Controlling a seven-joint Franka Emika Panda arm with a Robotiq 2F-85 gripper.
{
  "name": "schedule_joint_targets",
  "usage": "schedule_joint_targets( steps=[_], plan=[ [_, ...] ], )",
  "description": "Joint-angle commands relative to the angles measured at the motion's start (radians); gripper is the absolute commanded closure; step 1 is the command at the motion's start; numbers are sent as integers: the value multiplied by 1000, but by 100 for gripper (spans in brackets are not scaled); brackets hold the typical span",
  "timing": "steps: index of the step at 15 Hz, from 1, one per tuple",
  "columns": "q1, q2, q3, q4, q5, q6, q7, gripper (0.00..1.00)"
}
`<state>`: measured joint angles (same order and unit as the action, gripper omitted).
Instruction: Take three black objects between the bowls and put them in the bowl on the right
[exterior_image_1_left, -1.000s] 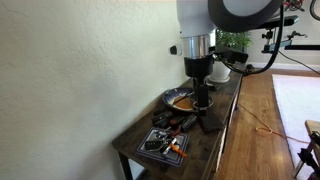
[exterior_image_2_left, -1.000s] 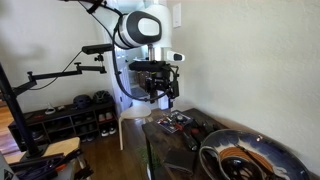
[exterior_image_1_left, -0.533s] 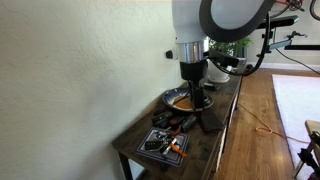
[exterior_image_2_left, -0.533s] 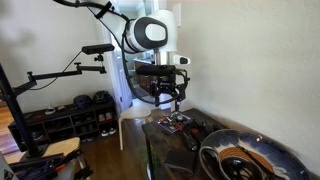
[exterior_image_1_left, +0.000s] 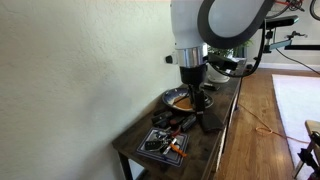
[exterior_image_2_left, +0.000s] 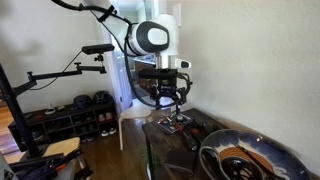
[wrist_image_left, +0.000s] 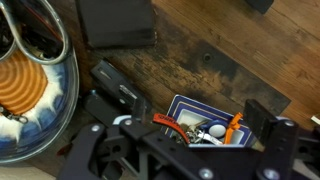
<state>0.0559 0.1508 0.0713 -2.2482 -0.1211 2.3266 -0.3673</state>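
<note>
Against the white wall (exterior_image_1_left: 70, 80) stands a narrow dark wooden table (exterior_image_1_left: 132, 148), with wood flooring (exterior_image_1_left: 260, 120) to its right. In the wrist view, the round blue and white bowl (wrist_image_left: 62, 95) lies at left. The black objects (wrist_image_left: 118, 88) rest on the tabletop just beside it. The squarish tray (wrist_image_left: 205, 103) with orange pieces (wrist_image_left: 168, 122) lies at right. The white arm (exterior_image_1_left: 215, 20) points straight down from above. The gripper (exterior_image_1_left: 197, 100) hangs over the tray, fingers (wrist_image_left: 92, 135) spread wide apart, holding nothing.
</note>
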Motion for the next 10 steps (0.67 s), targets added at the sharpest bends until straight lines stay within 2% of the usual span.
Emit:
schedule_joint_targets(
  steps=[1, 5, 10],
  plan=[
    [-14, 74, -13, 43, -71, 23, -33, 0],
    [-28, 156, -26, 84, -138, 67, -54, 0],
    [-53, 246, -23, 131, -148, 137, -96, 0]
  ],
)
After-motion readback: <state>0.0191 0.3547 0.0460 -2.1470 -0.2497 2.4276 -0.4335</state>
